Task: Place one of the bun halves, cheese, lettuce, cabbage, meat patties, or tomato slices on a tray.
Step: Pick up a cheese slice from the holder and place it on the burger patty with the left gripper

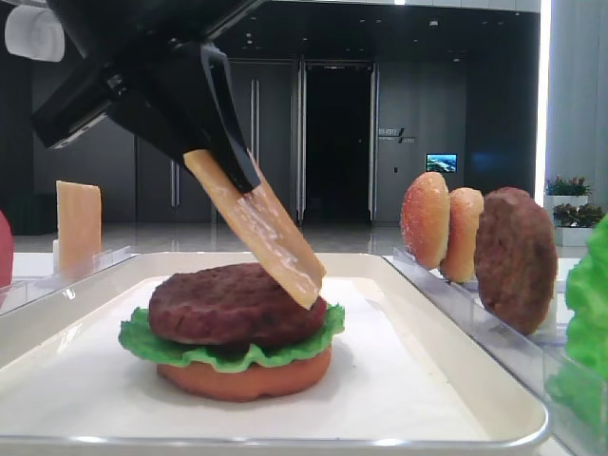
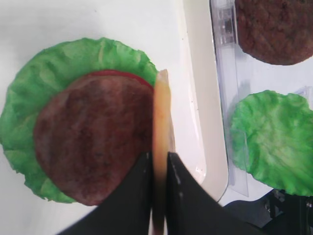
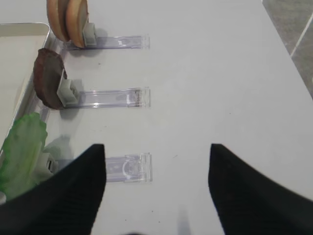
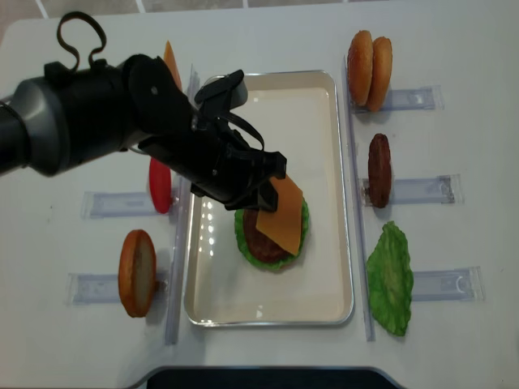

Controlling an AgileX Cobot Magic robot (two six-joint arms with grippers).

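The cheese slice [image 1: 255, 226] is held clamped between the fingers of the left gripper [image 4: 258, 188], which is closed on its upper edge. The slice is carried tilted: in the high exterior view its upper end is inside the jaws and its lower corner points down to the right, where it touches or nearly touches the right part of the meat patty [image 1: 237, 304]; real contact cannot be confirmed. The patty lies on a lettuce leaf [image 1: 228, 348] and a bun half [image 1: 245, 378], stacked near the middle of the cream tray [image 4: 336, 235]. In the left wrist view the slice [image 2: 160, 142] is seen on edge beside the patty's right rim, so the stack lies mostly to one side of the claw. It is judged that the slice must be shifted toward the centre of the patty and laid flat before release. The right gripper [image 3: 156, 191] is seen with its fingers spread apart and empty, over the table beside the tray's right edge, so the left arm is the nearer one.
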